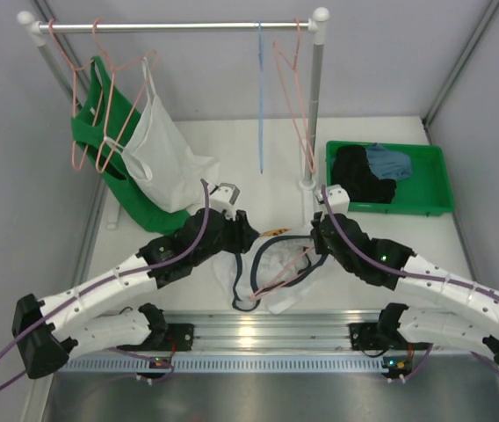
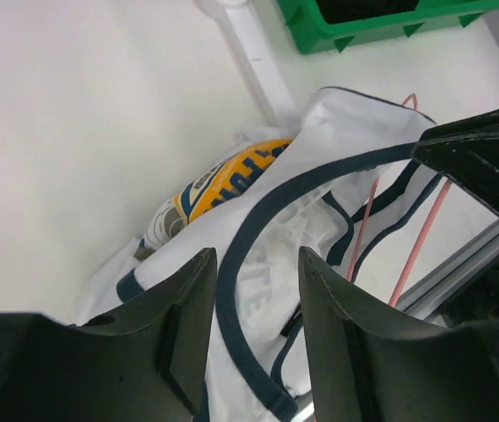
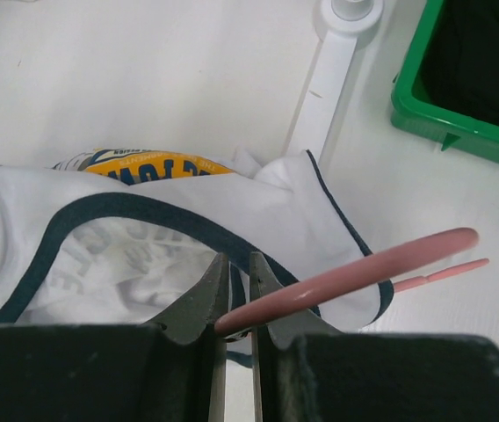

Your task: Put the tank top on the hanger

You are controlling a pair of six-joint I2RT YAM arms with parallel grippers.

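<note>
We see the tank top crumpled on the table betw. both arms, w/ L gripper spread over its navy trim and R gripper pinching the pink hanger wire.

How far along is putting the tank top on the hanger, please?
Done: the hanger is down at the table with the tank top. In hand: the right gripper is shut on the hanger's wire; the left gripper hangs open over the top, holding nothing. To do: the top lies crumpled, not draped on the hanger; whether the wire runs through a strap is unclear.
</note>
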